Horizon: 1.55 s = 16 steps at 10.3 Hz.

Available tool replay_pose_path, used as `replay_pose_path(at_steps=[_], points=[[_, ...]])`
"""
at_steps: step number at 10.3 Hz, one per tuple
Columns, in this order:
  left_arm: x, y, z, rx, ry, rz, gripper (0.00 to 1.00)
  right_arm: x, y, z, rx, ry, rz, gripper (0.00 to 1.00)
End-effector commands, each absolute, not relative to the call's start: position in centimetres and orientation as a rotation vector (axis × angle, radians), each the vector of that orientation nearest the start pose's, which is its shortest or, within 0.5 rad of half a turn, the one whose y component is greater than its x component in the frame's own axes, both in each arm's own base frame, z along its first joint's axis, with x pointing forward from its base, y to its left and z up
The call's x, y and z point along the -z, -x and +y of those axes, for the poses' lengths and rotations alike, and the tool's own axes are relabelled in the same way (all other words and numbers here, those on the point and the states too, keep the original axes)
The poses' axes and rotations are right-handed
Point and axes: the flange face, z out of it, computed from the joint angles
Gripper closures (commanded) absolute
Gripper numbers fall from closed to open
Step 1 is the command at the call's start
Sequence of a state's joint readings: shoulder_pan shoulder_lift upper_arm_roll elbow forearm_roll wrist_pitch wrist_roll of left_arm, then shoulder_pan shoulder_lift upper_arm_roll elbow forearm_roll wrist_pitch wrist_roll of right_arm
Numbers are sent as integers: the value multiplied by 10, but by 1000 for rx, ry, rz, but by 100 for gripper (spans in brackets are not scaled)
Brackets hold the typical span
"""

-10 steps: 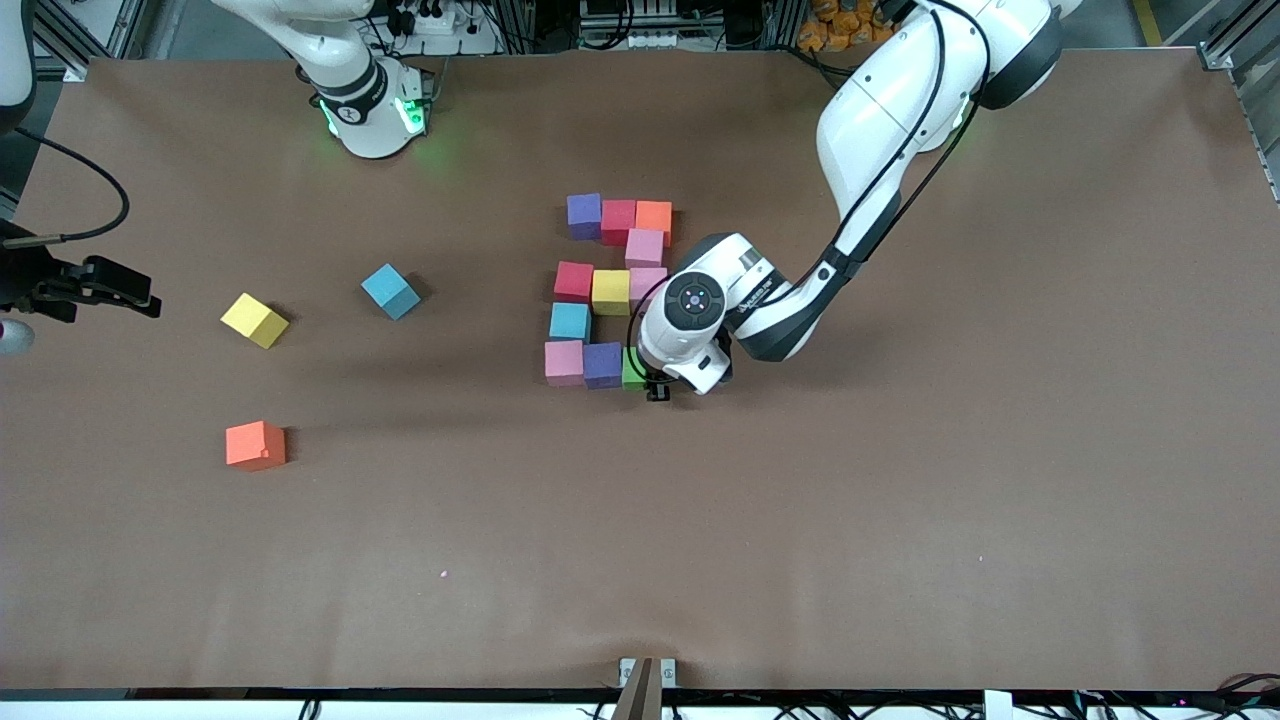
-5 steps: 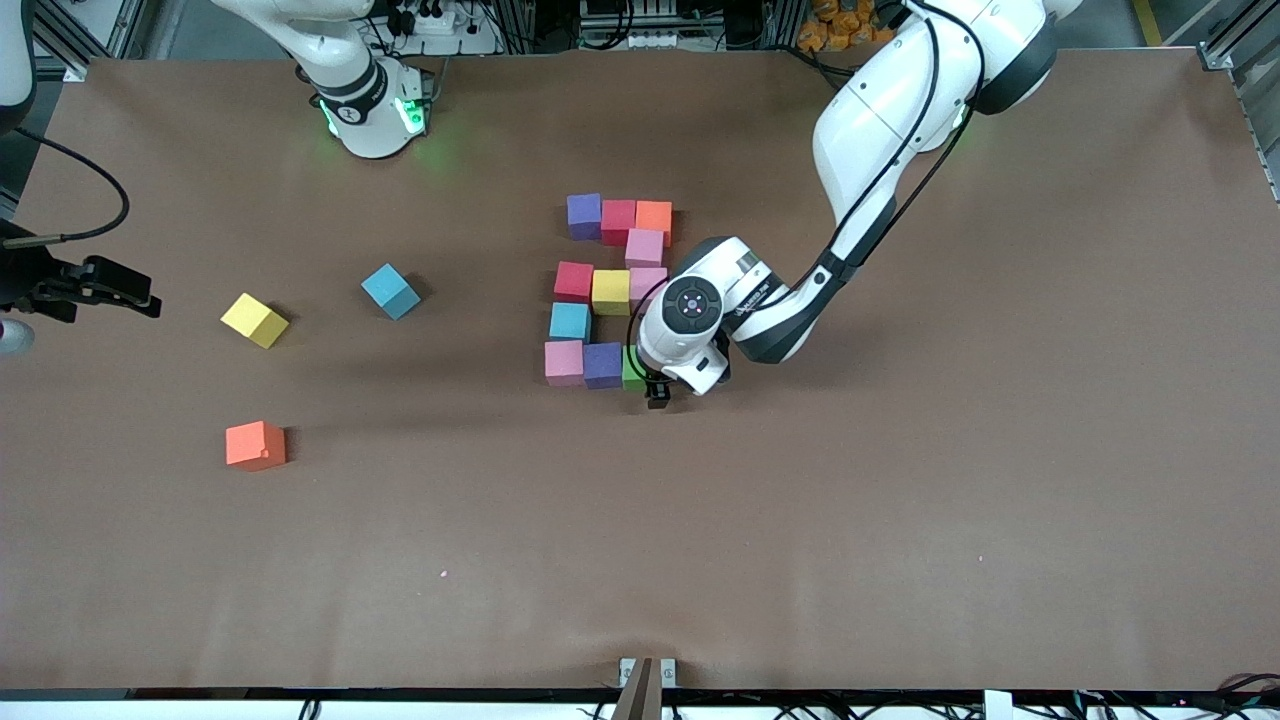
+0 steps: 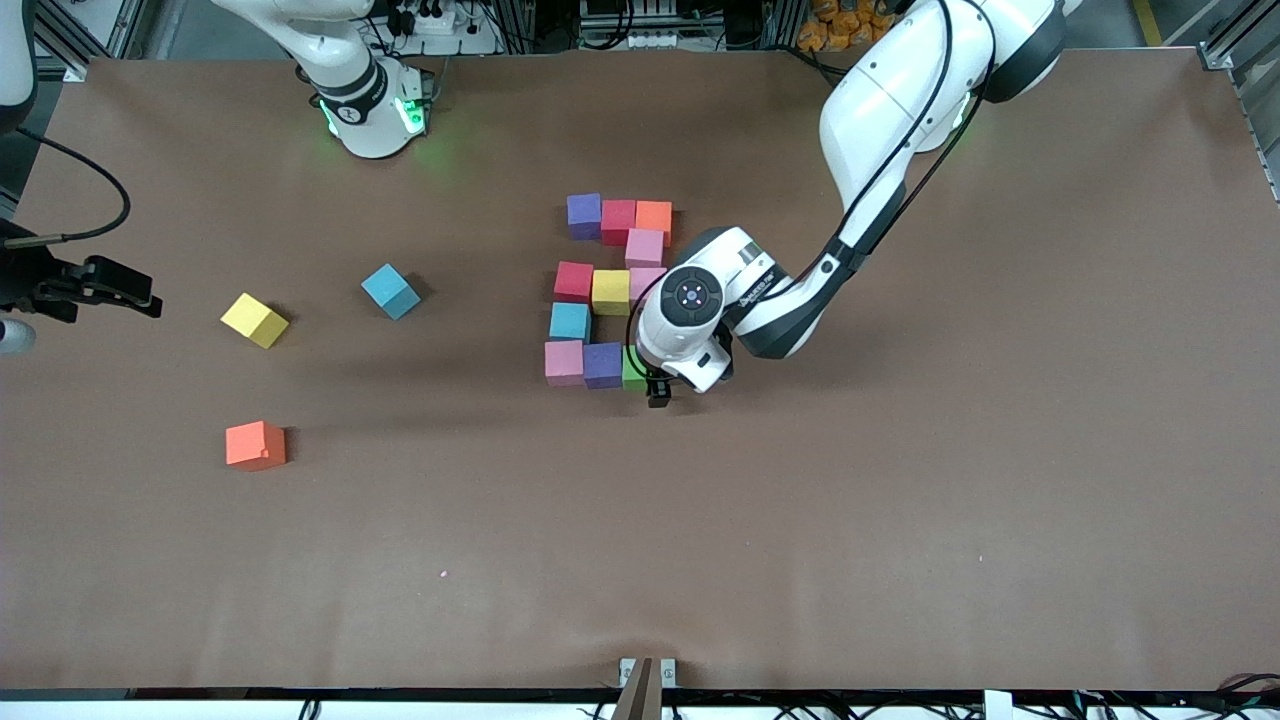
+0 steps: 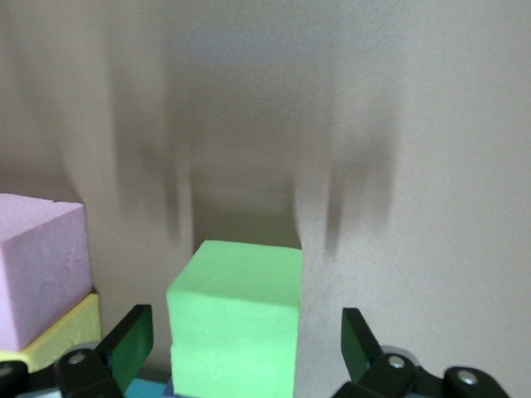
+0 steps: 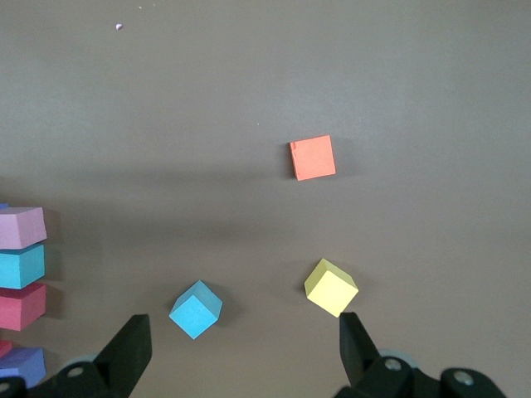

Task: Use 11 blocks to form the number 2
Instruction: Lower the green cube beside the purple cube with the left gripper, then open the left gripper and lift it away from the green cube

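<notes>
The number 2 (image 3: 610, 291) lies mid-table, made of coloured blocks. Its green block (image 3: 630, 374) is the end of the row nearest the front camera, beside a purple block (image 3: 603, 364). My left gripper (image 3: 657, 392) hangs low over that green block (image 4: 236, 315) and is open: one finger stands on each side with a gap to the block, so nothing is held. A pink block (image 4: 41, 265) and a yellow block (image 4: 58, 332) show beside it. My right gripper (image 5: 242, 344) is open and empty, waiting high over the right arm's end of the table (image 3: 140, 297).
Three loose blocks lie toward the right arm's end: blue (image 3: 390, 291), yellow (image 3: 254, 320) and orange (image 3: 255, 445). The right wrist view shows them as blue (image 5: 196, 309), yellow (image 5: 331, 288) and orange (image 5: 314, 157). The left arm's forearm (image 3: 800, 300) slants over the table beside the digit.
My left hand has risen slightly, over the green block. The blocks and my right arm have not moved.
</notes>
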<state>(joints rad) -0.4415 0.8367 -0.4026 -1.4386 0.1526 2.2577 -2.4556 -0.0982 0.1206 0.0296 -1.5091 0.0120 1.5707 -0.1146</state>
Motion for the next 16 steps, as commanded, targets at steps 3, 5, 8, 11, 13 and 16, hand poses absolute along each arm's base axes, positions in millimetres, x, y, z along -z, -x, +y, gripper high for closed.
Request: replay_pose_path(at_steps=[3, 5, 8, 11, 13, 16], points=[[-293, -540, -481, 223, -2082, 2296, 0, -593, -587, -41, -69, 3118, -93, 0], [-323, -552, -455, 167, -2110, 2304, 0, -598, -586, -39, -55, 3120, -83, 0], [-366, -590, -392, 95, -2167, 2232, 0, -619, -578, -36, 9, 3124, -86, 0], [-411, -608, -334, 29, -2290, 2151, 0, -665, -540, -37, 67, 3131, -76, 0], [-425, -612, -307, 25, -2406, 2071, 0, -662, -541, -44, 64, 3132, -59, 0], [-474, -605, -257, 49, -2582, 1928, 0, -640, -543, -48, 83, 3136, -50, 0]])
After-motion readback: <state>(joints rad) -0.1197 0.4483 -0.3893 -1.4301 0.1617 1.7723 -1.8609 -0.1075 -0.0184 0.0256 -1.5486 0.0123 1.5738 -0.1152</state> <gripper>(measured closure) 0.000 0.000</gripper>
